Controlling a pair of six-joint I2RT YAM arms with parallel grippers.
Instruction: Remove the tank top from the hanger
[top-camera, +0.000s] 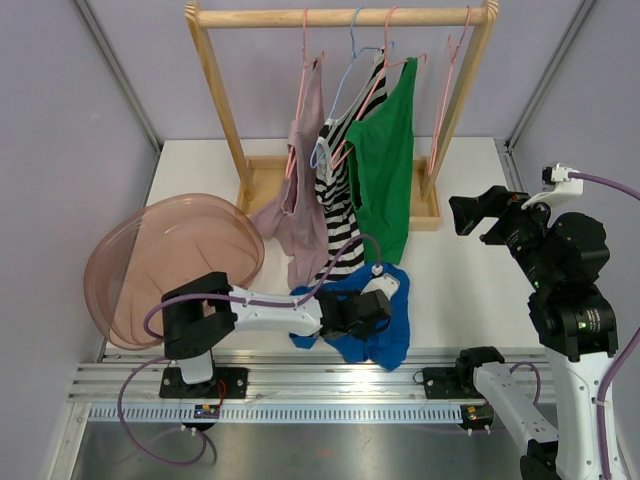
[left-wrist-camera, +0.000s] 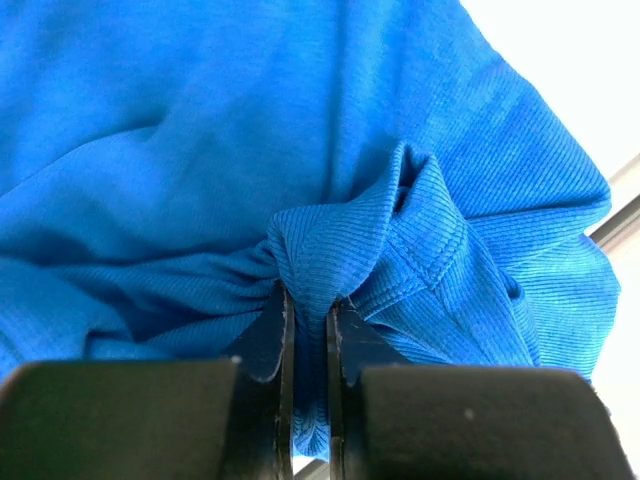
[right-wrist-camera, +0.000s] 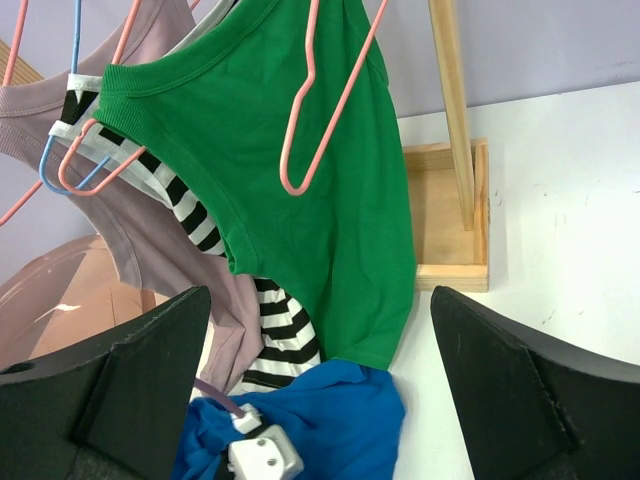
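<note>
White table (top-camera: 460, 290), wooden rack (top-camera: 340, 16) along its far edge, and the blue tank top (top-camera: 385, 340) is found free of the rack, heaped at the table's near edge. The left gripper (left-wrist-camera: 310, 320) is clamped on a ribbed fold of it, while the right gripper (right-wrist-camera: 315, 310) is held wide apart near the right edge, touching nothing. For this bit, the pinch should probably be kept deep on that fold and the cloth lifted clear before being carried off. That bite is only really shown by the left wrist view, whereas the green top (right-wrist-camera: 330, 250) hanging on the rack is seen close-up from the right wrist.
</note>
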